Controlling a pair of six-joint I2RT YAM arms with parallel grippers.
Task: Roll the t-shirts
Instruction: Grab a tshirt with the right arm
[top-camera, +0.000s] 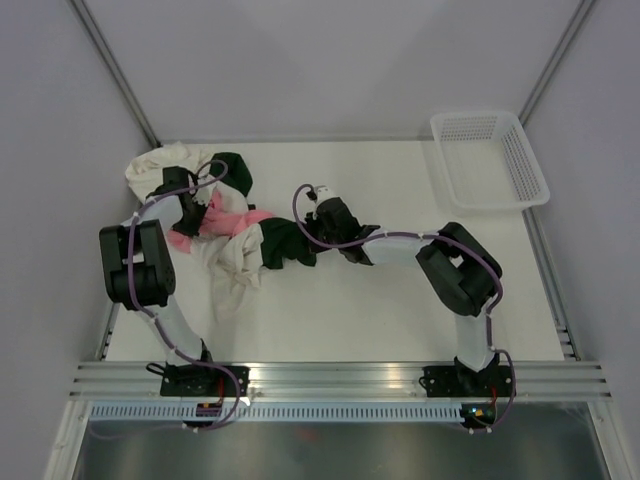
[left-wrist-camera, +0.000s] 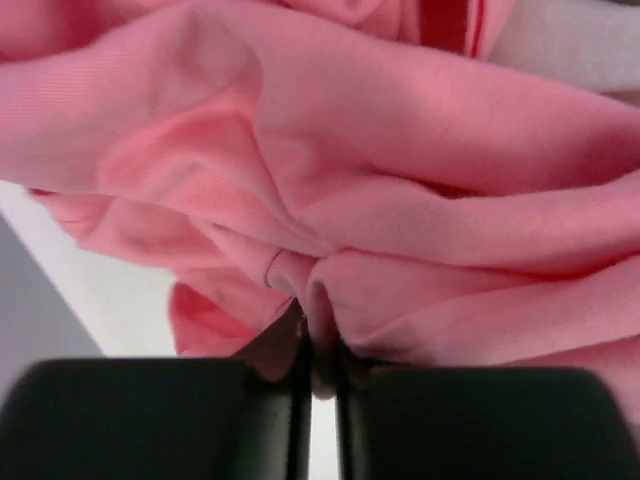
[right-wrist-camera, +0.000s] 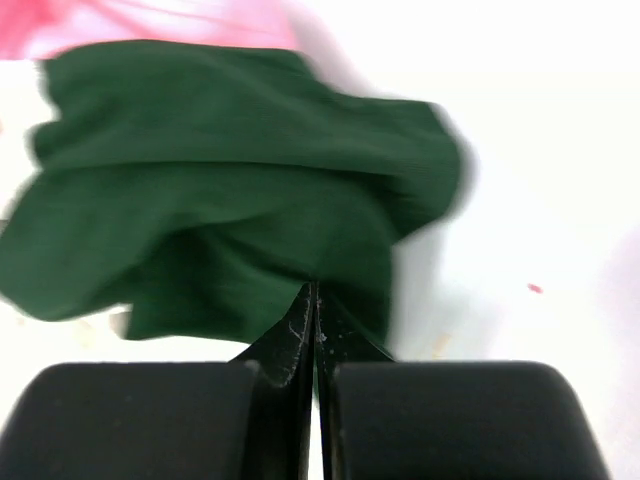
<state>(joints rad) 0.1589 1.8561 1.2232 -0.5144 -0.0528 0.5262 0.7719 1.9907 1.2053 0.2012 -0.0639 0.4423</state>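
white surface (top-camera: 400, 320); at ten o'clock left hand (left-wrist-camera: 318, 345) pinching soft pink cloth t-shirt (left-wrist-camera: 400, 150); right hand (right-wrist-camera: 314, 300) shut empty just above plain dark green cloth t-shirt (right-wrist-camera: 230, 200).

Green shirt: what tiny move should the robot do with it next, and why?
Probably grip and pull the green shirt a little toward the bare table on the right. The right gripper is shut empty just above it, the left gripper pinches the pink shirt, and the shirts lie tangled, so it needs separating before rolling.
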